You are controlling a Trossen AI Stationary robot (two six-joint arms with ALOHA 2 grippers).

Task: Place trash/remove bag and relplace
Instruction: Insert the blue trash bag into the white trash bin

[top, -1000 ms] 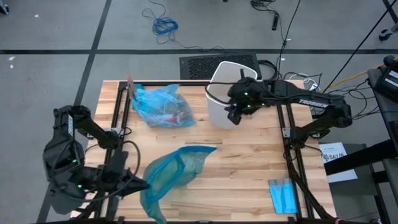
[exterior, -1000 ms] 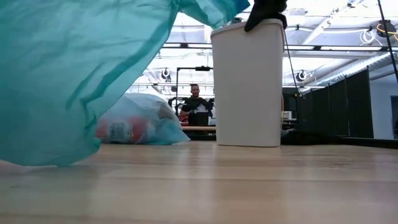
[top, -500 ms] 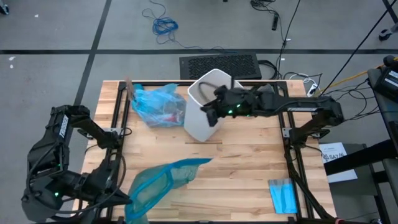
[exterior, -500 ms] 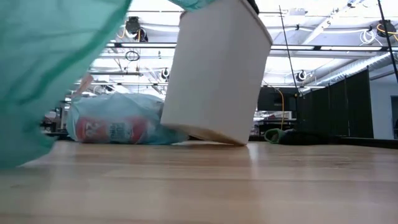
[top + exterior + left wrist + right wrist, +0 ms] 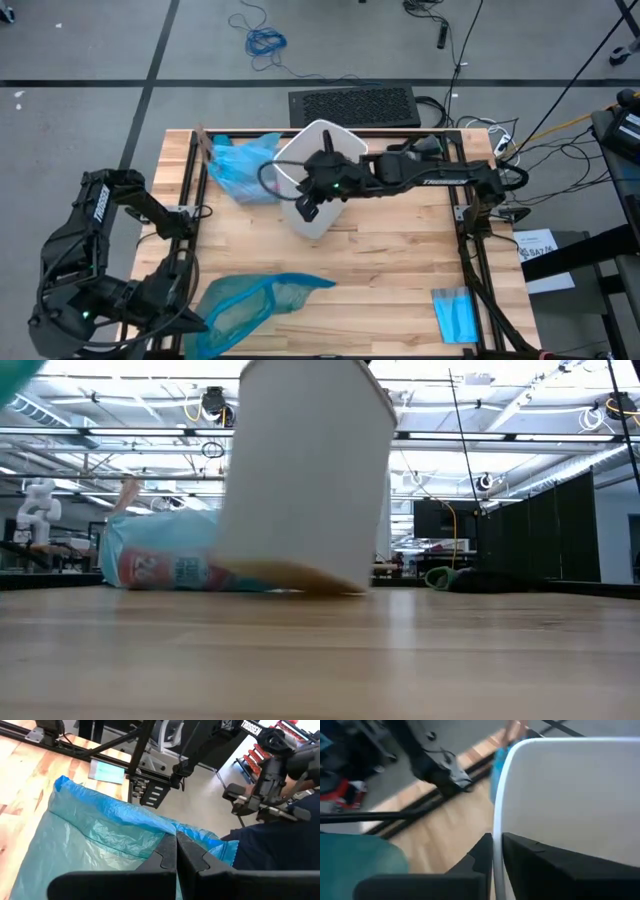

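A white bin [image 5: 300, 155] stands tilted at mid-table, large in the low view [image 5: 300, 470]. My right gripper [image 5: 312, 195] is shut on its rim. Behind it, toward the far left, the light-blue bag [image 5: 235, 165] lies on the table with trash inside; a red-and-white bottle [image 5: 170, 570] shows through it. My left gripper [image 5: 190, 320], at the near left corner, is shut on a darker teal-green plastic bag [image 5: 255, 298] that hangs above the table. My left gripper pinches the teal-green bag's crumpled open edge [image 5: 165, 827] between its two fingers; how many layers, I cannot tell. The bag hangs loosely from the fingers, above the wood. My right gripper holds the white bin's rim [image 5: 496, 827], one finger inside the wall and one outside. The bin is tilted, and its lower edge [image 5: 340, 588] is at the table.
A small flat folded blue sheet [image 5: 455, 312] lies at the table's near right corner. Black frame rails [image 5: 470, 250] run along both table sides. Bare wood [image 5: 390, 260] lies between the bin and the near edge.
My right gripper has carried the bin from the far right toward the table's left, tipping it over at an angle, up against the light-blue bag. My left gripper has pulled back toward the near left corner, drawing the teal-green bag along above the table.
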